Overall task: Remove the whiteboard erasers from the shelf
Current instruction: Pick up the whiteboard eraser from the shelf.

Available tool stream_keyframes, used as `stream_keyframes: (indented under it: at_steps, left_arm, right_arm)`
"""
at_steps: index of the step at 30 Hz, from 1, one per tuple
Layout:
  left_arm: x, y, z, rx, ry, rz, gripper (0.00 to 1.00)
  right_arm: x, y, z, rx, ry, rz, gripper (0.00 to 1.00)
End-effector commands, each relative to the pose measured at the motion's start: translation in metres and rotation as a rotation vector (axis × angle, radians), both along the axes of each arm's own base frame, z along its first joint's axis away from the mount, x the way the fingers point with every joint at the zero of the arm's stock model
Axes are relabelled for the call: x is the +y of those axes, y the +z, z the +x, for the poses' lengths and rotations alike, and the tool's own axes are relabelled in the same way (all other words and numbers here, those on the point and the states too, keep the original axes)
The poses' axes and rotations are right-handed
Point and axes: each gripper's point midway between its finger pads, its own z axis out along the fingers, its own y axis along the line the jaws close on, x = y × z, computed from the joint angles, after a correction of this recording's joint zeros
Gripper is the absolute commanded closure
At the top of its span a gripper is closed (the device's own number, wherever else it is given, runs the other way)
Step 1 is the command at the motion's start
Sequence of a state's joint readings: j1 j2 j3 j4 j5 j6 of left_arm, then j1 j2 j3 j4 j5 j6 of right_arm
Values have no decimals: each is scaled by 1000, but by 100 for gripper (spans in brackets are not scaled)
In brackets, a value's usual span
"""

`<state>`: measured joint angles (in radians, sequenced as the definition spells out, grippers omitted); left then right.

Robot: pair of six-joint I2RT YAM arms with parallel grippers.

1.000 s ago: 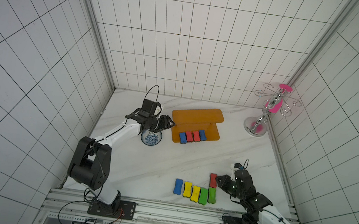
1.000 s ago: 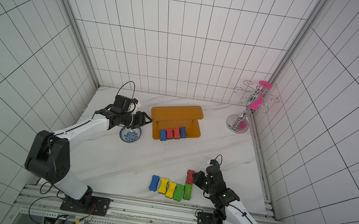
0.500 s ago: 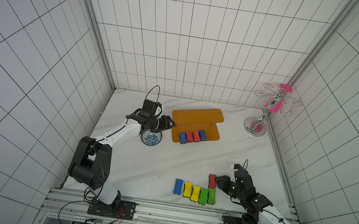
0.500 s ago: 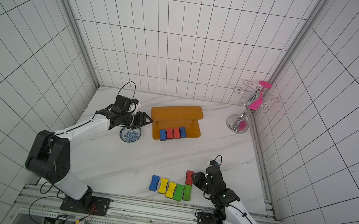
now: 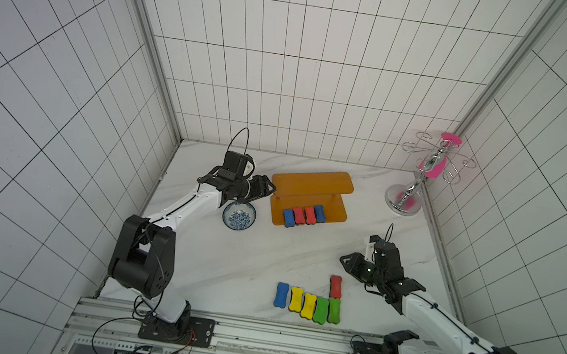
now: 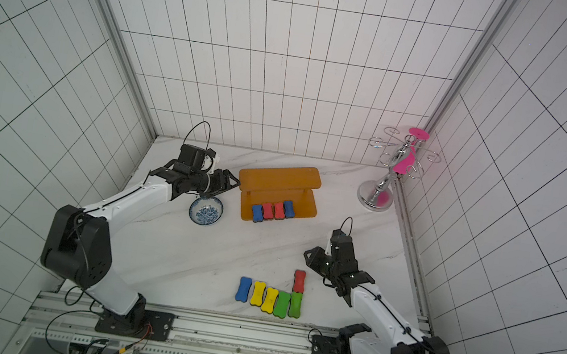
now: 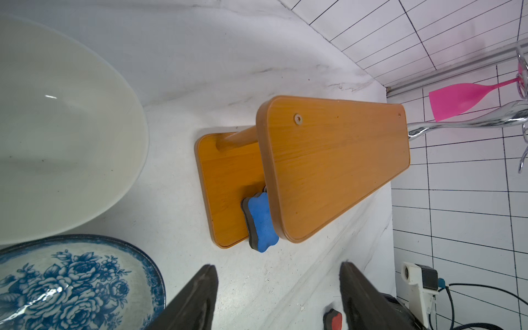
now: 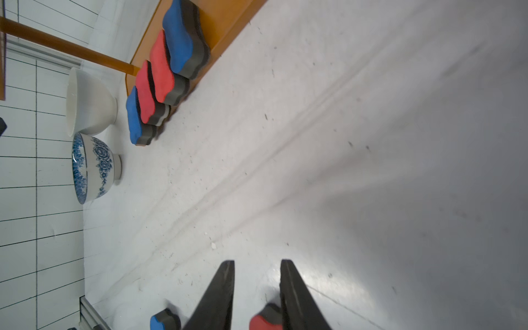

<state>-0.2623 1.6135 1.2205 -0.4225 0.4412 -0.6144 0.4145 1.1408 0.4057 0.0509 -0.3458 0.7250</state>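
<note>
Six erasers (image 5: 308,303) lie on the table (image 5: 254,257) well in front of the shelf (image 5: 312,183). The right gripper (image 5: 346,264), fingers narrowly apart and empty, hovers just beside the red eraser (image 5: 335,286). Four more erasers (image 5: 303,214) sit on the shelf's lower board (image 5: 334,212). At the shelf's left end, the left gripper (image 5: 269,190) stands wide, holding nothing.

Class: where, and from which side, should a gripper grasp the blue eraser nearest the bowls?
Likely the blue eraser by its front end, pinched top-to-felt from the shelf front: that end overhangs the board, and a red eraser crowds its side.
</note>
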Motion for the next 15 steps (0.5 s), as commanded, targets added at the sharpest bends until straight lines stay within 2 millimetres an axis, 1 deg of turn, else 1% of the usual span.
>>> stream_keyframes:
  at_steps: [1,3,5,7,12,15]
  left_arm:
    - [-1,0,13,-6,18,1,28]
    - [-4,-2,15,0,13,-11,28]
    - [-8,-4,18,4,7,-25,28]
    - [-12,-5,20,6,-7,-31,29]
    - [-15,-10,23,12,-18,-45,30]
    - [-16,-12,24,16,-21,-50,30]
  right_arm:
    - [20,37,51,-166,56,99,69]
    - [25,39,73,-182,52,139,70]
    - [30,36,93,-197,57,159,71]
    - [34,30,107,-188,58,152,71]
    - [46,15,132,-178,63,191,70]
    - [54,10,142,-178,76,235,70]
